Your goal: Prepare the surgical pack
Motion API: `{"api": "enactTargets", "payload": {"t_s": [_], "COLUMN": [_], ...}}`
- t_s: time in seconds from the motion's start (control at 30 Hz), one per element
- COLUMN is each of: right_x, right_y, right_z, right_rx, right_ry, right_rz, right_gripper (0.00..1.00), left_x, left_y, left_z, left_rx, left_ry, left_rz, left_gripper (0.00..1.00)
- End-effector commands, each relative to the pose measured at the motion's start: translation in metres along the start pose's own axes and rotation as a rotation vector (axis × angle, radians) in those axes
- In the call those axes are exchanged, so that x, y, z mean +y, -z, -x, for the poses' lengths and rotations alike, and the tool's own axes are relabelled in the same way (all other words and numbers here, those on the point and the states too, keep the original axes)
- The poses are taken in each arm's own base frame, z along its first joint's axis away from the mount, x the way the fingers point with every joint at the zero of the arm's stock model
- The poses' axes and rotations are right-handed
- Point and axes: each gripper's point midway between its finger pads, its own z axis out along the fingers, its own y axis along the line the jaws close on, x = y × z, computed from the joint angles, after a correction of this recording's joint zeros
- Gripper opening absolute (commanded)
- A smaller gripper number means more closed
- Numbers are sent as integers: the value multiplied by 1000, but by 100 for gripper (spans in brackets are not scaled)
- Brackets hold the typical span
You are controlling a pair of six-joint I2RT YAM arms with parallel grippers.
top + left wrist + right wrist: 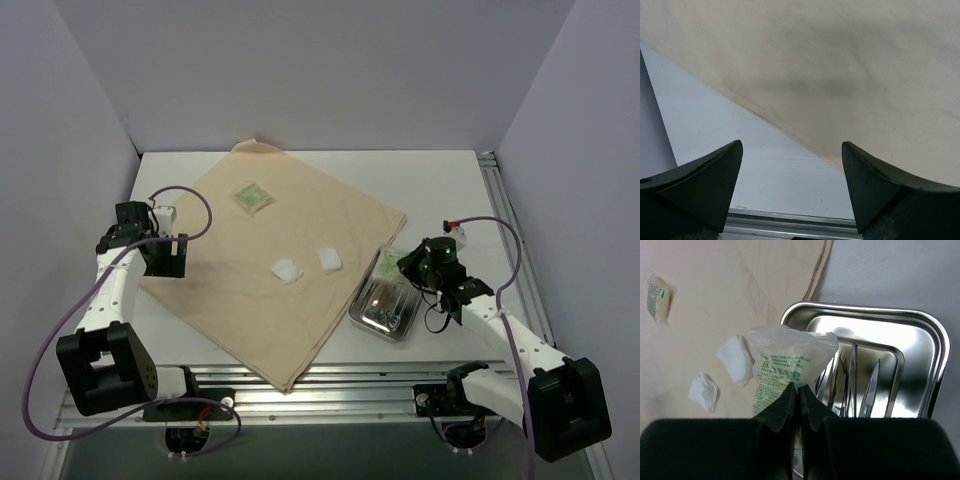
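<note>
A: Top view: the tan cloth sheet (250,290) lies flat, just ahead of the left gripper (165,258). Looks soft and limp, so take it by a corner.
B: Left wrist: jaws gape wide with nothing between them; the cloth's edge is just ahead.
A: Right wrist: the right gripper (799,390) is pinched tight on a green-printed packet (782,355), at the rim of the steel tray (865,310) that holds the forceps (852,375).
B: Probably light, slippery film; hold it by the sealed edge.

Centre of the right wrist view: plastic packet (785,367) bearing rows of green printed characters, seemingly Chinese, too blurred to read. Upper left of that view: small packet (657,301), green print, likewise illegible.
</note>
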Motion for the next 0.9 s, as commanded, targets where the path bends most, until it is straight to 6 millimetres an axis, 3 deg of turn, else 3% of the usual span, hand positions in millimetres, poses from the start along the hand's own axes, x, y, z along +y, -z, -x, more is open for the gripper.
{"api": "enactTargets", "payload": {"t_s": [0.0, 0.13, 0.33, 0.53, 0.87], "right_x": [-12, -26, -14, -29, -26], "right_y": [-6, -14, -23, -41, -45], "right_z": [2, 0, 5, -9, -4], "right_rx": [-51, -94, -121, -83, -117], "right_ry": [-82, -109, -106, -113, -121], "right_rz": [-41, -68, -10, -70, -48], "right_gripper": [0, 0, 0, 0, 0], "left_x": [0, 0, 1, 1, -5], "left_y": [11, 11, 13, 13, 14], "left_z": [15, 15, 18, 18, 24], "left_rx": [-65, -63, -66, -65, -76], "left_ry": [3, 3, 5, 6, 3], "left_rz": [0, 0, 1, 0, -30], "left_gripper": [90, 90, 90, 90, 90]}}
